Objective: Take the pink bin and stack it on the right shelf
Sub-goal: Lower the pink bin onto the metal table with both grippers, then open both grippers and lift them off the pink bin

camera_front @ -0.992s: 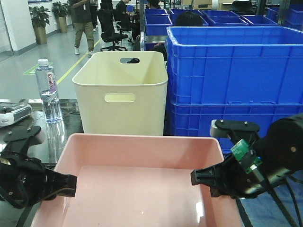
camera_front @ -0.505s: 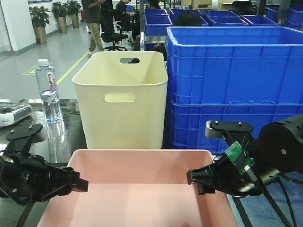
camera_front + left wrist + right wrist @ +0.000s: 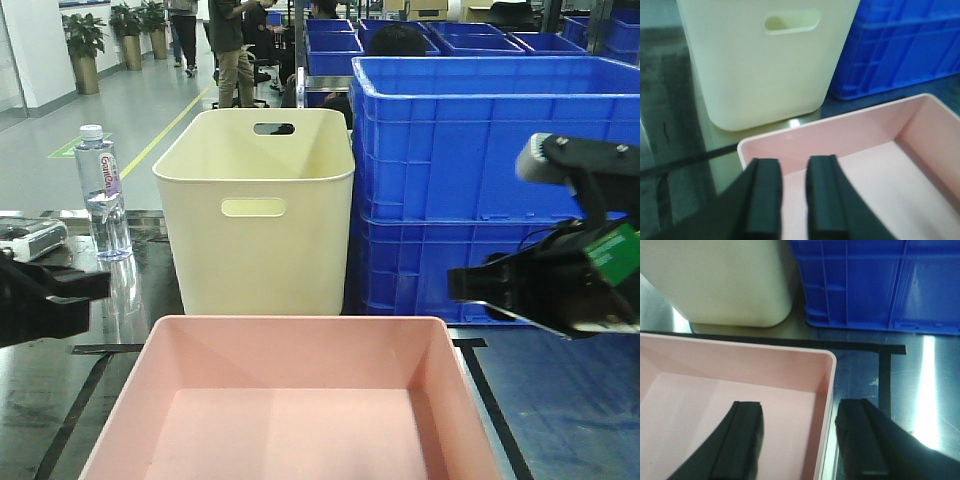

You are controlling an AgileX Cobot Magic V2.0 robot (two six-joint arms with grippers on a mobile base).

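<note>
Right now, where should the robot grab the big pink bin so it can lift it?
Probably the two long side rims, one per arm, coming down from above. The pink bin is wide, shallow and open-topped, with a thin plain rim and no handles. The right gripper is raised clear of the right rim; the left gripper is raised clear of the left corner.

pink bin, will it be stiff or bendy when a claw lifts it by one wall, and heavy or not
The shallow pale pink plastic tub looks thin-walled, so a long side may flex somewhat if lifted from one edge. It appears empty, so it is probably light for its size. Its smooth walls and the glossy dark grey surface beneath suggest it could slide easily when pushed.
</note>
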